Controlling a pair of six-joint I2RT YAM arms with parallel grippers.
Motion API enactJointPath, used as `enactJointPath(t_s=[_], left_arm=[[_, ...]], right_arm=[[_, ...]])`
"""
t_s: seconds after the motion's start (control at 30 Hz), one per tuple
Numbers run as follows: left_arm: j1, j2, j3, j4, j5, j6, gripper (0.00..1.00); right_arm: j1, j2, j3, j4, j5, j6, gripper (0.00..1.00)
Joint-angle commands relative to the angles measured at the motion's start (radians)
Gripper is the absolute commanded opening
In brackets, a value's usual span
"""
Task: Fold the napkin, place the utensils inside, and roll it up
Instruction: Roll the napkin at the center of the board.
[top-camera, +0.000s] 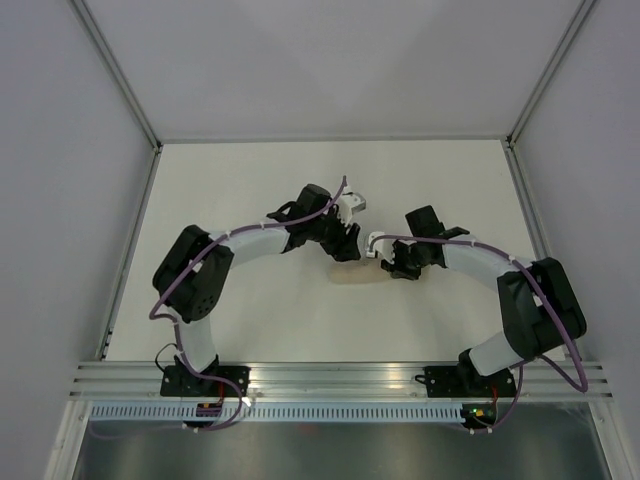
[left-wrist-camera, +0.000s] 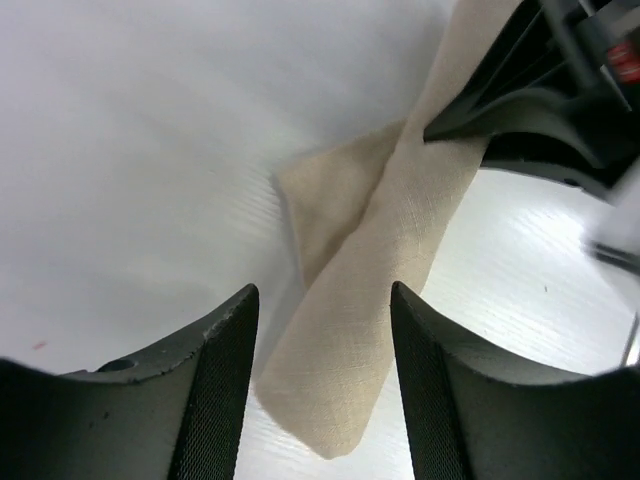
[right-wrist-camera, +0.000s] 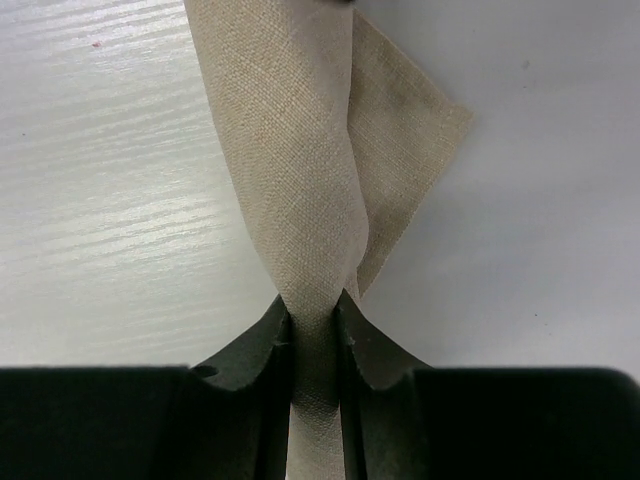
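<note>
The tan napkin (top-camera: 356, 273) is a narrow rolled strip lying near the middle of the white table. My right gripper (right-wrist-camera: 313, 305) is shut on one end of the napkin (right-wrist-camera: 290, 150), the cloth pinched tight between its fingers. In the left wrist view my left gripper (left-wrist-camera: 322, 295) is open, its fingers standing either side of the napkin's (left-wrist-camera: 360, 330) other end without touching it. A loose flap (left-wrist-camera: 325, 195) sticks out from the side of the roll. The right gripper (left-wrist-camera: 540, 100) shows at that view's upper right. From above, the left gripper (top-camera: 345, 245) and right gripper (top-camera: 392, 262) face each other. The utensils are hidden.
White walls and metal frame posts (top-camera: 125, 85) enclose the table (top-camera: 250, 180) at the back and sides. An aluminium rail (top-camera: 330, 380) carrying both arm bases runs along the near edge. Cables loop beside both arms.
</note>
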Motion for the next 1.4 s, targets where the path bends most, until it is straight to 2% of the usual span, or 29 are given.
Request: enactJointPath(t_s=[0.0, 0.2, 0.33, 0.4, 0.53, 0.67, 0.97, 1.37], left_arm=[[0.021, -0.173, -0.116, 0.248, -0.141, -0.109, 0.61], [0.018, -0.374, -0.332, 0.412, -0.266, -0.136, 0.63], [-0.017, -0.498, -0.49, 0.564, -0.452, -0.12, 0.63], [-0.057, -0.55, -0.556, 0.638, -0.509, -0.09, 0.64], [-0.18, -0.553, -0.583, 0.664, -0.652, 0.036, 0.65], [-0.261, -0.481, -0.552, 0.657, -0.691, 0.143, 0.66], [-0.389, -0.253, -0.347, 0.493, -0.695, 0.39, 0.7], [-0.409, -0.056, -0.17, 0.371, -0.618, 0.499, 0.71]], right_arm=[[-0.008, 0.081, 0.09, -0.178, -0.073, -0.041, 0.2], [-0.031, 0.212, 0.202, -0.32, -0.119, -0.079, 0.2], [-0.06, 0.314, 0.313, -0.414, -0.139, -0.112, 0.2], [-0.074, 0.353, 0.351, -0.474, -0.158, -0.136, 0.2], [-0.118, 0.454, 0.472, -0.578, -0.199, -0.173, 0.2], [-0.138, 0.502, 0.54, -0.637, -0.218, -0.188, 0.2], [-0.143, 0.578, 0.618, -0.715, -0.221, -0.21, 0.21], [-0.146, 0.634, 0.672, -0.75, -0.222, -0.202, 0.21]])
